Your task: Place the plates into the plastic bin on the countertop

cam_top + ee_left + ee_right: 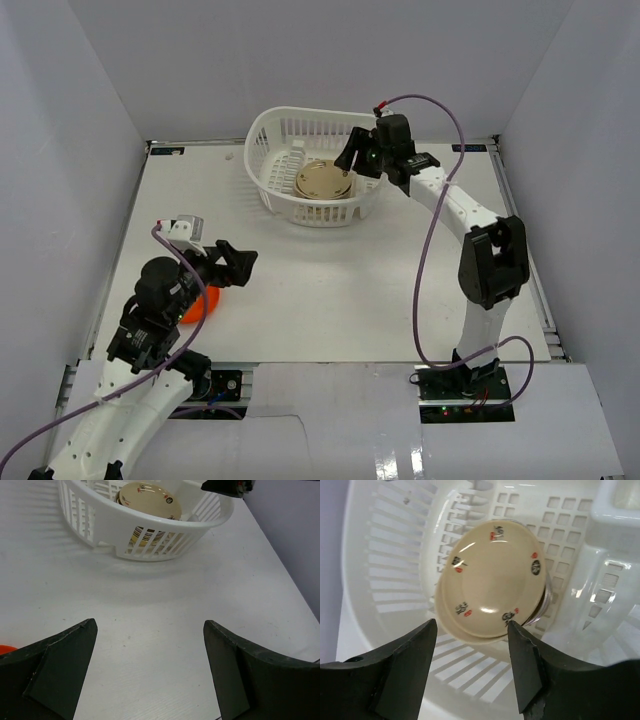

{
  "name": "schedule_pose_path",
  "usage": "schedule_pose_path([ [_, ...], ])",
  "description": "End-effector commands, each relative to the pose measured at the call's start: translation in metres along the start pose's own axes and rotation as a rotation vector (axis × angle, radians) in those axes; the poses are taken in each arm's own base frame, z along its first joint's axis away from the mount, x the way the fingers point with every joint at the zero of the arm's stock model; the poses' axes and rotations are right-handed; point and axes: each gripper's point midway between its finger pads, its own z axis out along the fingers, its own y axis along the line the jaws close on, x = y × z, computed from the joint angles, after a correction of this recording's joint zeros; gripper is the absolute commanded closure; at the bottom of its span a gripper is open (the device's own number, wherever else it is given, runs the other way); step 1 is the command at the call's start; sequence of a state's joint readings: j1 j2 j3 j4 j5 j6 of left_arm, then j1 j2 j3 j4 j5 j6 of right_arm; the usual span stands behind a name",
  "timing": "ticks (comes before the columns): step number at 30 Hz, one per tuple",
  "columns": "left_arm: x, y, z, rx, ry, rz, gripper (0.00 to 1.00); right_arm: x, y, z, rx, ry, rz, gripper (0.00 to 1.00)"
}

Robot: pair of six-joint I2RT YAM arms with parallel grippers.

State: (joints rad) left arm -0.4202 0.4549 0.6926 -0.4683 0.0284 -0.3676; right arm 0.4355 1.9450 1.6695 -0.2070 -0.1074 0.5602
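Note:
The white plastic bin [262, 135] stands at the back of the countertop [330, 290] and holds a stack of plates, topped by a cream plate [323, 180] with small red and black marks. My right gripper [358, 158] hangs open over the bin's right side. In the right wrist view the cream plate [492, 582] lies tilted on the stack, just beyond the open right gripper [472, 624], apart from both fingers. An orange-red plate [197, 305] lies at the near left, partly hidden under my left arm. My left gripper [237, 265] is open above bare countertop, to the right of that plate.
White walls close in the countertop on the left, back and right. In the left wrist view the bin [150, 527] lies ahead of the open left gripper [150, 625], and a sliver of the orange-red plate [6, 649] shows at the left edge.

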Motion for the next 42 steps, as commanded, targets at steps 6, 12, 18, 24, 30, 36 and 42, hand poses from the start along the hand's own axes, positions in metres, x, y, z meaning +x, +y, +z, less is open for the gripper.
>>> schedule_pose_path([
  [6,-0.075,-0.001,-0.019,-0.095,-0.189,-0.06,0.02,0.064,0.132,-0.075,-0.305,-0.127,-0.204,0.33],
  [12,-0.128,-0.009,-0.054,-0.117,-0.323,-0.091,0.02,0.2,0.192,-0.065,-0.464,-0.009,-0.085,0.33],
  [18,-0.134,-0.016,-0.072,-0.09,-0.342,-0.128,0.02,0.282,0.232,-0.035,-0.527,0.126,0.015,0.35],
  [24,-0.116,-0.012,-0.066,-0.102,-0.283,-0.163,0.02,0.356,0.244,0.013,-0.523,0.288,0.114,0.42],
  [30,-0.105,-0.01,-0.058,-0.106,-0.248,-0.166,0.02,0.385,0.253,0.056,-0.469,0.331,0.141,0.5],
  [36,-0.108,-0.007,-0.06,-0.128,-0.252,-0.151,0.02,0.346,0.268,0.043,-0.49,0.212,0.124,0.92],
  [42,-0.152,-0.011,-0.077,-0.146,-0.371,-0.119,0.02,0.218,0.281,-0.052,-0.539,-0.138,-0.044,0.92],
])
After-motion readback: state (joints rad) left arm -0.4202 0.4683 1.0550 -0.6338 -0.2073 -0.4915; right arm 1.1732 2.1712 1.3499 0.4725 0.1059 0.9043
